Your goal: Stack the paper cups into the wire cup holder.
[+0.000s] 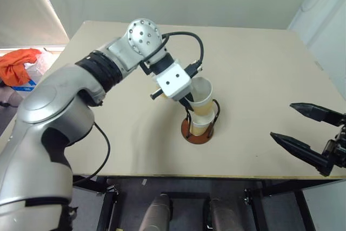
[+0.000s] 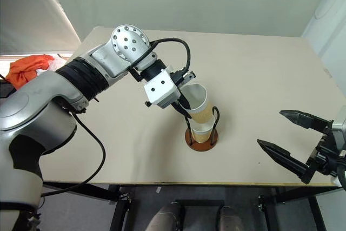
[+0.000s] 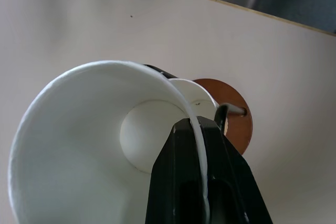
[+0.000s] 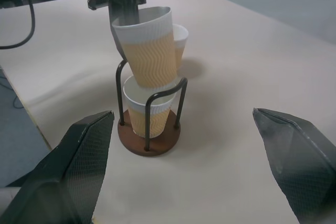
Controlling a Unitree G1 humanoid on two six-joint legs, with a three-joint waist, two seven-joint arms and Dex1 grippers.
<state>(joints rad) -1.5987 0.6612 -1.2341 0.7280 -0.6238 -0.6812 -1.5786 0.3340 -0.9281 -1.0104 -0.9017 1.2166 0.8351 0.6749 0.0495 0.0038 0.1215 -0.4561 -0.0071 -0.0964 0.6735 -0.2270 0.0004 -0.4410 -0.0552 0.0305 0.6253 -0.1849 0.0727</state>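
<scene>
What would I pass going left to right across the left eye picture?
Orange cloth → left hand, pinching a paper cup by its rim over the wire cup holder → right hand, fingers spread wide with nothing between them.

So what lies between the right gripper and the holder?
Bare tabletop between right gripper and holder, in both eye views.
</scene>
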